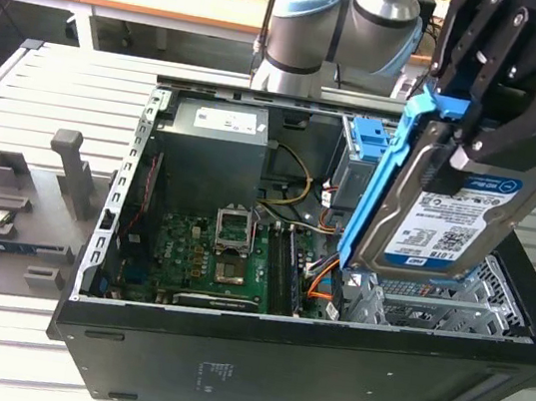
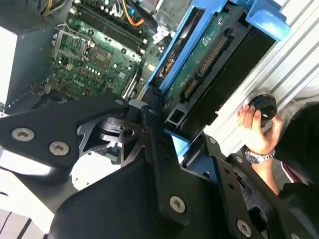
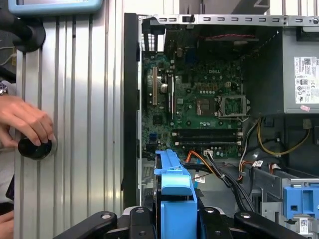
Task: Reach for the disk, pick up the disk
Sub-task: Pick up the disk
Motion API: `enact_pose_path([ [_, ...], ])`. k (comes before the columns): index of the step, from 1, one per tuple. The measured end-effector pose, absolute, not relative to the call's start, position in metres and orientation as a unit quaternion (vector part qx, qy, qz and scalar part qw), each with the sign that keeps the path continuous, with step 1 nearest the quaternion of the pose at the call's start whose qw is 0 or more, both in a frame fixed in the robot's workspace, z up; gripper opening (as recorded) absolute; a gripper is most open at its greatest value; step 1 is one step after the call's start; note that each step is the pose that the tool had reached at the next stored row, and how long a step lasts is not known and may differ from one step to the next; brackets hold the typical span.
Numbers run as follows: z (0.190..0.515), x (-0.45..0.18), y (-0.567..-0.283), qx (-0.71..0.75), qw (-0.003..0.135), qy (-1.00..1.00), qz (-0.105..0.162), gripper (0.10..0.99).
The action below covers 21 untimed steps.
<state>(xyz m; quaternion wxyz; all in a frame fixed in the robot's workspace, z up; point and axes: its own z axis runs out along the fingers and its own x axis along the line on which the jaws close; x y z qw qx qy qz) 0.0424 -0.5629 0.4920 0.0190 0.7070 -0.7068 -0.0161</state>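
Exterior view puts the pincer [image 1: 502,84] high on that view's right, clenched on the disk [image 1: 448,212], which hangs tilted in the air above the open computer case [image 1: 302,377], clear of the drive cage [image 1: 434,306] beneath it. The disk's label faces the camera, and its blue plastic frame [image 1: 384,167] runs down the edge on the exterior view's left. The case lies on its side on the slatted metal table [image 1: 14,344] with the cover off. Inside it sit a green motherboard [image 1: 209,257] with a bare processor socket [image 1: 234,228], a grey power supply [image 1: 213,147] toward the far wall, bundled orange and yellow cables [image 1: 322,274], and a second blue bracket [image 1: 370,140] standing near the far wall. On the exterior view's left, right beside the case, a grey fixture tray [image 1: 19,214] rests on the table. In the second wrist view the black pincer links [image 2: 149,164] close around the disk's circuit-board side [image 2: 204,59], with the motherboard below it. In the first wrist view the blue frame stands between the links, above the motherboard [image 3: 199,109]; beside the case a person's hand [image 3: 25,119] rests on a black knob [image 3: 34,148] on the table.
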Motion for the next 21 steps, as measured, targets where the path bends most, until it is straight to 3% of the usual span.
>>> enact_pose_path([
  [21, 0.454, 0.094, -0.548, 0.707, 0.019, -0.707, -0.016, 0.365],
])
